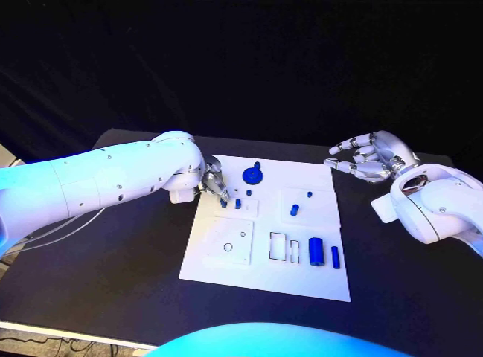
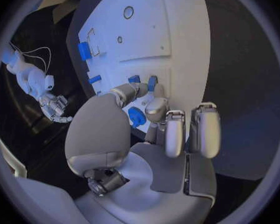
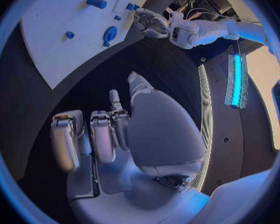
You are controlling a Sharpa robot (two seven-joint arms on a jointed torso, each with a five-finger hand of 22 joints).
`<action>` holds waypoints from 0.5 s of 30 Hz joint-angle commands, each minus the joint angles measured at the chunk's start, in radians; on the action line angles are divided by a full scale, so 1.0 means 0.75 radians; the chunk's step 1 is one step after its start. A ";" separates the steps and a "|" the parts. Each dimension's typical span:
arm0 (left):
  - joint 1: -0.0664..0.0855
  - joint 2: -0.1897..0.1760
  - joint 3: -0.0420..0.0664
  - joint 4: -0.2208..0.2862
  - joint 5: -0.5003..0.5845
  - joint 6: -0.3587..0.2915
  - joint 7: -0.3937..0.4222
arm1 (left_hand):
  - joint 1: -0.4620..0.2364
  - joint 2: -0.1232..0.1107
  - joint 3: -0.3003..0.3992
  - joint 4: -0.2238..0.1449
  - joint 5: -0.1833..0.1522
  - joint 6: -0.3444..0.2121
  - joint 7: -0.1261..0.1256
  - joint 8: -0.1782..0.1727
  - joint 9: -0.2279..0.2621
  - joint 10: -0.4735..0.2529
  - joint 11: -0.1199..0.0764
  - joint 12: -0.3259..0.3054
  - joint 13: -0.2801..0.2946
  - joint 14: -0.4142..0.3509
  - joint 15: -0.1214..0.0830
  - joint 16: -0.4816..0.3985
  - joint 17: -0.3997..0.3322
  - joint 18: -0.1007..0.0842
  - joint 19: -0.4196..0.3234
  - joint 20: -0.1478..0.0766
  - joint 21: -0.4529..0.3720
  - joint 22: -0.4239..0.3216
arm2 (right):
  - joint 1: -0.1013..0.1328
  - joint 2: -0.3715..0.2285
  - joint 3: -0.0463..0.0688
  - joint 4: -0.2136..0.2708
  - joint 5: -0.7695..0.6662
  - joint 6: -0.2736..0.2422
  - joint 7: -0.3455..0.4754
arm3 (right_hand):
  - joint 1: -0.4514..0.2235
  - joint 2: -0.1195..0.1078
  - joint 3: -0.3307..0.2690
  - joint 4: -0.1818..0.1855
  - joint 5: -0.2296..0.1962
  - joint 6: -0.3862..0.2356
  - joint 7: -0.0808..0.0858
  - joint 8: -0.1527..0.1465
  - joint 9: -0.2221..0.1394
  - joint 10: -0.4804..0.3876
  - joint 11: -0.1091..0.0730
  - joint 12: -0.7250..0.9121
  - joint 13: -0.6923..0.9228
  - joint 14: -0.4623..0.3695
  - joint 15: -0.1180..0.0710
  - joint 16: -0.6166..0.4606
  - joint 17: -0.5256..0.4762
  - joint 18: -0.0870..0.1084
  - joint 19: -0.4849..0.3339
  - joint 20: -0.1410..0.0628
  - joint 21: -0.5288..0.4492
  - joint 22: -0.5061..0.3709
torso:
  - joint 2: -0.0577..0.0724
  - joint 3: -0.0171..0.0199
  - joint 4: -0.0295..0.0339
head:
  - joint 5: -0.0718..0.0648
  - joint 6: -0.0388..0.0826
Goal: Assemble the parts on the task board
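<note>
- Black cloth hung behind a black counter (image 1: 112,275), and the white task board (image 1: 306,279) lay in its middle.
- On the board's far-left part, the left hand (image 1: 213,186) had its fingertips down at a small blue peg (image 1: 238,203); the left wrist view showed thumb and a finger closing on that peg (image 2: 152,82), though whether they truly gripped it could not be told.
- A round blue knob (image 1: 252,175) sat just beyond the hand on the far side, two small blue pieces (image 1: 294,210) stood near the middle, and a blue cylinder (image 1: 318,252) with a slim blue bar (image 1: 335,256) lay nearer, on the right side.
- Off the board's far-right corner, the right hand (image 1: 367,158) hovered with its fingers loosely curled, holding nothing.
- To do this step well (a judgement), the left hand should keep the peg upright, pinch it squarely, then lower it straight over its socket without brushing the knob.
</note>
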 commanded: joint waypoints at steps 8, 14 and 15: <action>-0.008 0.002 -0.005 0.006 -0.050 0.002 0.011 | 0.036 0.030 0.082 -0.096 0.001 0.070 -0.062 0.005 0.160 0.032 -0.018 0.014 0.012 0.138 -0.010 0.011 0.348 -0.027 0.022 -0.004 0.008 0.141 | -0.001 0.001 0.000 0.000 -0.006 0.003 0.018 | -0.015 -0.003 0.007 0.003 0.009 -0.007 0.000 0.002 -0.002 0.026 -0.008 -0.005 0.241 0.133 -0.005 -0.005 0.327 -0.002 0.127 -0.010 -0.008 0.336 | 0.000 -0.0008 0.0002 | 0.001 -0.001; -0.008 -0.002 -0.005 0.009 -0.067 -0.011 0.009 | 0.039 0.030 0.087 -0.099 0.006 0.075 -0.062 0.004 0.160 0.035 -0.019 0.018 0.018 0.138 -0.011 0.011 0.349 -0.028 0.027 -0.005 0.011 0.146 | -0.001 0.002 0.000 -0.002 -0.006 0.003 0.018 | -0.016 -0.003 0.008 0.004 0.009 -0.007 0.000 0.003 -0.002 0.026 -0.008 -0.004 0.241 0.133 -0.005 -0.005 0.327 -0.002 0.126 -0.010 -0.009 0.336 | -0.001 -0.0004 0.0007 | 0.001 0.001; -0.009 -0.002 -0.005 0.009 -0.068 -0.012 0.009 | 0.039 0.030 0.089 -0.099 0.007 0.076 -0.063 0.004 0.160 0.036 -0.019 0.018 0.019 0.139 -0.011 0.013 0.351 -0.029 0.028 -0.005 0.012 0.147 | -0.001 0.003 0.000 -0.002 -0.006 0.003 0.018 | -0.016 -0.003 0.008 0.004 0.009 -0.007 0.000 0.003 -0.002 0.026 -0.008 -0.004 0.241 0.133 -0.005 -0.005 0.327 -0.002 0.126 -0.010 -0.009 0.336 | -0.001 -0.0005 0.0008 | 0.001 0.001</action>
